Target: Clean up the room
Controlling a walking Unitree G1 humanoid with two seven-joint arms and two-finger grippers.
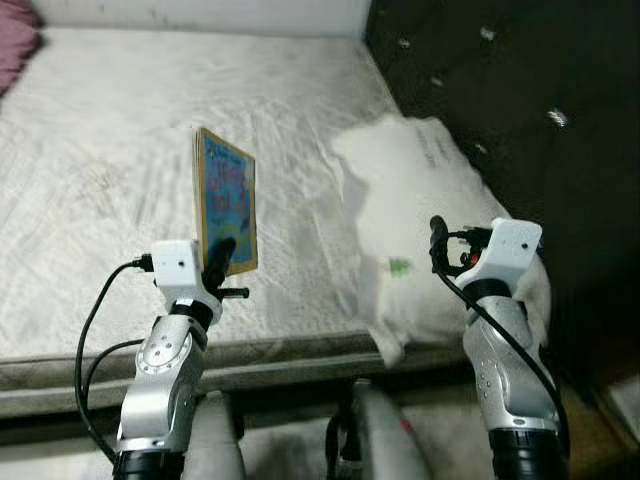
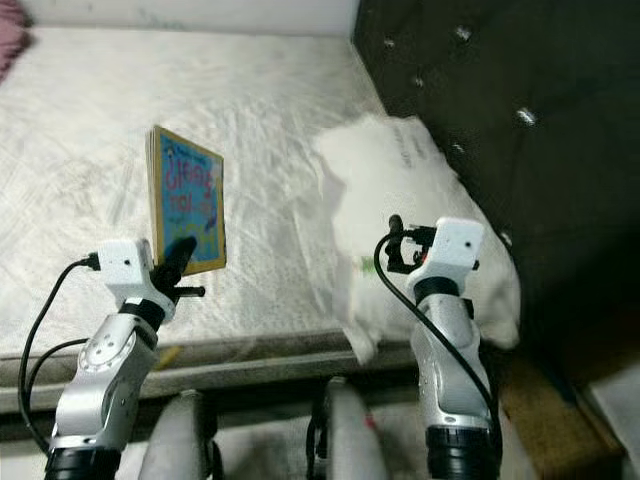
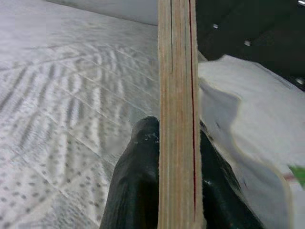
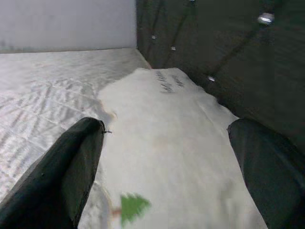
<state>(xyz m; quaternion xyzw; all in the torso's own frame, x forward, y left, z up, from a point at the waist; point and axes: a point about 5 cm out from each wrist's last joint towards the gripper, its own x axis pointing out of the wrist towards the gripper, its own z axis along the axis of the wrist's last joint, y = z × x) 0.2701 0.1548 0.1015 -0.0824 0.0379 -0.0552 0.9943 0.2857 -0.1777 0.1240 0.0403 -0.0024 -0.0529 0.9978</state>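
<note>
L gripper (image 1: pixel 222 262) clamped on upright book (image 1: pixel 227 200) above mattress (image 1: pixel 100 170) edge; R gripper (image 4: pixel 167 167) fingers apart over pillow (image 1: pixel 420 200).

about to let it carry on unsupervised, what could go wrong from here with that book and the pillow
The left gripper pinches the book only at its bottom corner while it stands upright over the mattress, so it could pivot or slip out. The right gripper is open above the white pillow, which hangs over the bed edge; a clumsy grab might push it onto the floor.
</note>
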